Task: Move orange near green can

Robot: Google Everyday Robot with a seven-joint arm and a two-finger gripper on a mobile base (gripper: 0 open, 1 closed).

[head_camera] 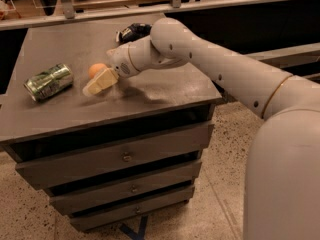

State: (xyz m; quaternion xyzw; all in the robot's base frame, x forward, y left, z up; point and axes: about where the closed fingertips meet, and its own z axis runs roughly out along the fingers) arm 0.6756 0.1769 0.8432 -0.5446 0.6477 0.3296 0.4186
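Gripper (98, 82): low over the cabinet (165, 91) top, just right of the can (48, 82).
Jaws: wide open, holding nothing.
Orange (97, 69): tucked against the gripper's far side, near the can but not touching it.
Can: lying on its side by the left edge.
Risk: the orange is loose and may roll away. Pushing further left could bump the can and roll it off.
Bag (132, 32): behind the wrist, could get brushed.

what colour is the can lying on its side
The can is green and silver, camera view; the gripper is by the orange.
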